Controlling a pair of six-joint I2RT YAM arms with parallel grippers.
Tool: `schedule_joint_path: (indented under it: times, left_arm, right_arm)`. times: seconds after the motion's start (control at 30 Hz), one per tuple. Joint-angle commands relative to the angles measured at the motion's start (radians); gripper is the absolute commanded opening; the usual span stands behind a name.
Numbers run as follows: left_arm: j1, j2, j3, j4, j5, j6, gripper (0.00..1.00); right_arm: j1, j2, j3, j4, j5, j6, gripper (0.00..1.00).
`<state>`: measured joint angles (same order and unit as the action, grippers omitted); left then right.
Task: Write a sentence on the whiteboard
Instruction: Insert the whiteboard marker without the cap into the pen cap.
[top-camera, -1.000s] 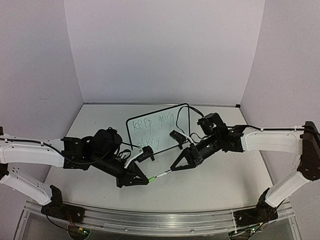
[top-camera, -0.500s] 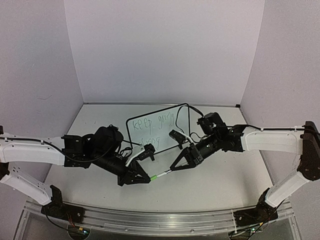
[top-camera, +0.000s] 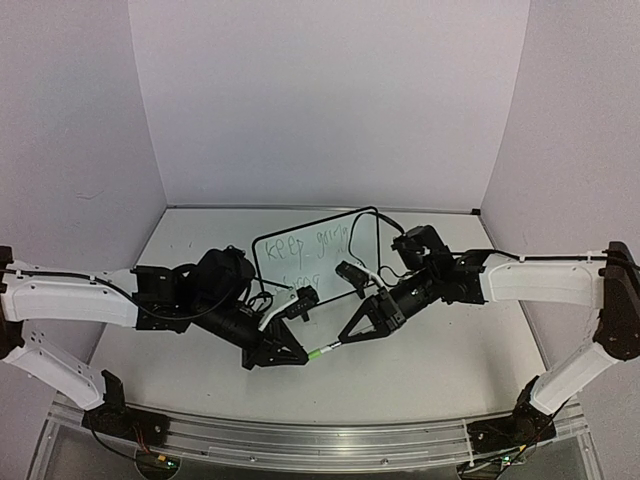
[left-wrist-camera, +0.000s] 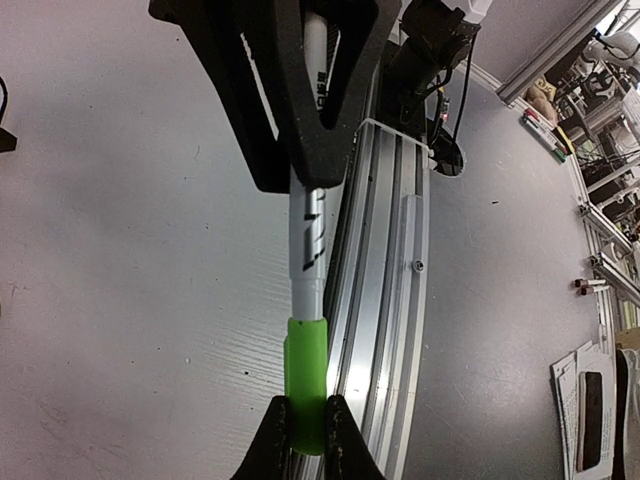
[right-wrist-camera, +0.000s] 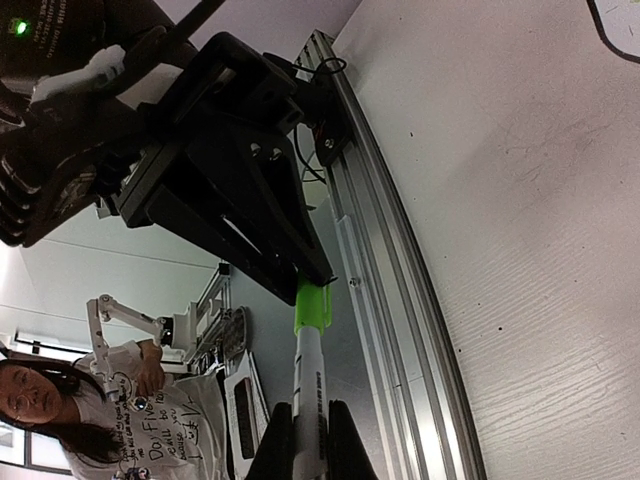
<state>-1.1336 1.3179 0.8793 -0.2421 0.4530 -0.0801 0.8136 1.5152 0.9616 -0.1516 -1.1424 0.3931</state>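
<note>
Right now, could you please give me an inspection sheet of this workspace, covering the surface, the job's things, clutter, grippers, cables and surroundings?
Surface: white table, a few dark specks.
Job's things: whiteboard lies flat at the back centre; the sentence is in green, two lines, the lower one partly hidden by the arms.
Marker: white marker held between the grippers above the table, green cap on its end.
Clutter: nothing seen.
Grippers: left gripper shut on the green cap; right gripper shut on the marker barrel.
Cables: black cable along the right arm.
Surroundings: pale walls; aluminium rail at the near edge; a person beyond the table.
</note>
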Motion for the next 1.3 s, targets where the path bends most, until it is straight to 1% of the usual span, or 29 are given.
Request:
schedule_joint_path:
  times: [0.0, 0.5, 0.63, 0.73, 0.87, 1.03, 1.17, 1.27]
  left_arm:
    - [-0.003, 0.018, 0.071, 0.045, 0.009, 0.034, 0.00]
    - [-0.003, 0.101, 0.163, 0.141, -0.007, 0.072, 0.00]
    - [-0.002, 0.104, 0.177, 0.195, -0.020, 0.074, 0.00]
    - [-0.003, 0.116, 0.209, 0.235, -0.018, 0.078, 0.00]
    - [-0.002, 0.151, 0.269, 0.246, -0.005, 0.110, 0.00]
    - [-0.001, 0.164, 0.305, 0.291, -0.004, 0.127, 0.00]
    - [-0.002, 0.170, 0.313, 0.263, -0.004, 0.133, 0.00]
    - [-0.001, 0.156, 0.266, 0.207, -0.036, 0.129, 0.00]
  right_arm:
    - [0.014, 0.017, 0.045, 0.003, -0.022, -0.016, 0.00]
    - [0.038, 0.040, 0.066, -0.026, -0.012, -0.044, 0.00]
    - [0.047, 0.043, 0.066, -0.025, -0.011, -0.049, 0.00]
    - [0.054, 0.047, 0.068, -0.025, -0.016, -0.052, 0.00]
    - [0.062, 0.046, 0.072, -0.024, -0.021, -0.056, 0.00]
    - [0.070, 0.046, 0.065, -0.023, -0.018, -0.058, 0.00]
    - [0.071, 0.030, 0.060, -0.025, 0.030, -0.064, 0.00]
    - [0.069, 0.003, 0.064, -0.029, 0.127, -0.068, 0.00]
